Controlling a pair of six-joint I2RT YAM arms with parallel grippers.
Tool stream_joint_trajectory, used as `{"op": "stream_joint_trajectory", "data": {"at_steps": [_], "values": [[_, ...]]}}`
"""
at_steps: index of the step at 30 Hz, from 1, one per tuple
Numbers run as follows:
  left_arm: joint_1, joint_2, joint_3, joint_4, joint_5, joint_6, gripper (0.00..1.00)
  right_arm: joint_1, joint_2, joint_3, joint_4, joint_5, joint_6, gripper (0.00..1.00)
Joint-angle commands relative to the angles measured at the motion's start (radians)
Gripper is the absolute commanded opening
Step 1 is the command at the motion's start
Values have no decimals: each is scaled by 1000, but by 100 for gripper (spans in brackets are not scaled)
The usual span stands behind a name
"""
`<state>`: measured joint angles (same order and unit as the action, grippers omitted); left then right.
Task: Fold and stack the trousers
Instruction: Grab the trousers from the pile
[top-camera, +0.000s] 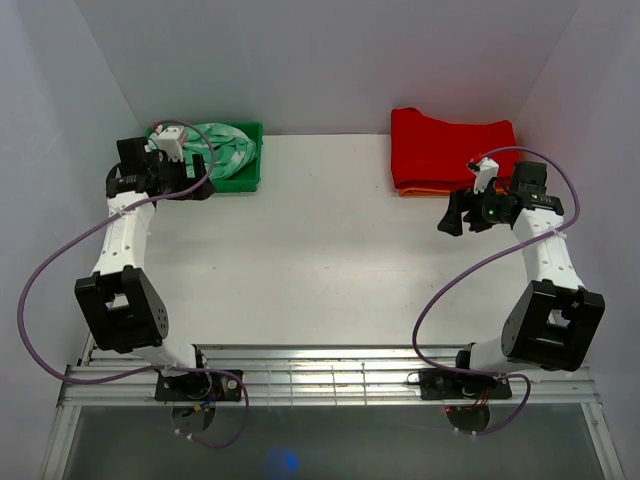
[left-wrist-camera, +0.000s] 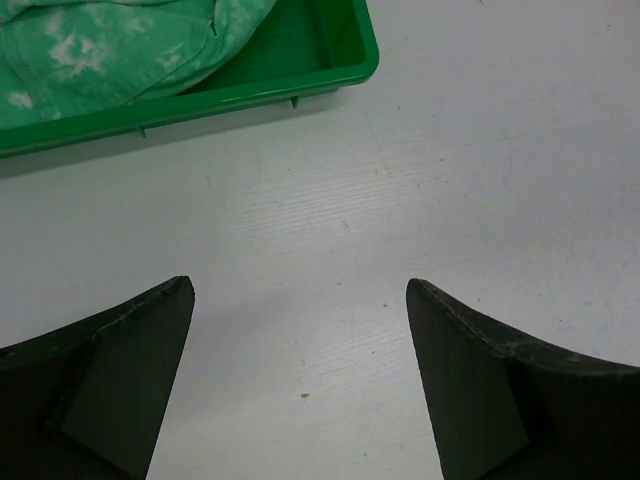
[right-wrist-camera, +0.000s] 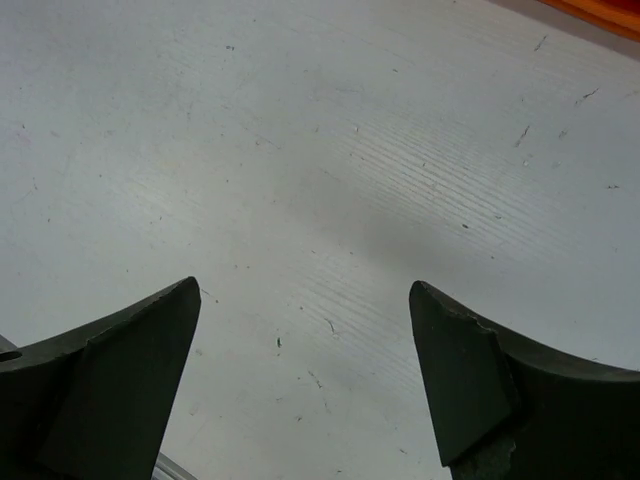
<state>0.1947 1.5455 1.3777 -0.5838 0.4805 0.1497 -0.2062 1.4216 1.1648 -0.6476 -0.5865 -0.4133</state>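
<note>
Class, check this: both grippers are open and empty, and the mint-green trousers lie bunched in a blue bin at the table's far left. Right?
Not quite: the bin holding the trousers is green, not blue, as the left wrist view shows. The rest stands.

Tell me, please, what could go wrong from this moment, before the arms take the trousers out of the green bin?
1. The trousers lie crumpled in the green bin. The left gripper, open just outside its rim, may pinch several layers or drag the bin along.
2. The right gripper hangs open close to the red folded garment. A careless swing could disturb that stack.
</note>
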Motion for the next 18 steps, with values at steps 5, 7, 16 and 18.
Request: {"op": "stream_joint_trajectory", "data": {"at_steps": [5,7,16,18], "values": [[-31,158,242,12,-172,34,98,4,39,42,29,-24,33,90],[-35,272,380,3,-169,25,98,5,60,52,26,-19,34,90],[-166,686,777,-4,-250,85,98,7,109,59,31,16,39,90],[-178,738,820,15,-234,83,98,7,120,59,31,19,42,90]]}}
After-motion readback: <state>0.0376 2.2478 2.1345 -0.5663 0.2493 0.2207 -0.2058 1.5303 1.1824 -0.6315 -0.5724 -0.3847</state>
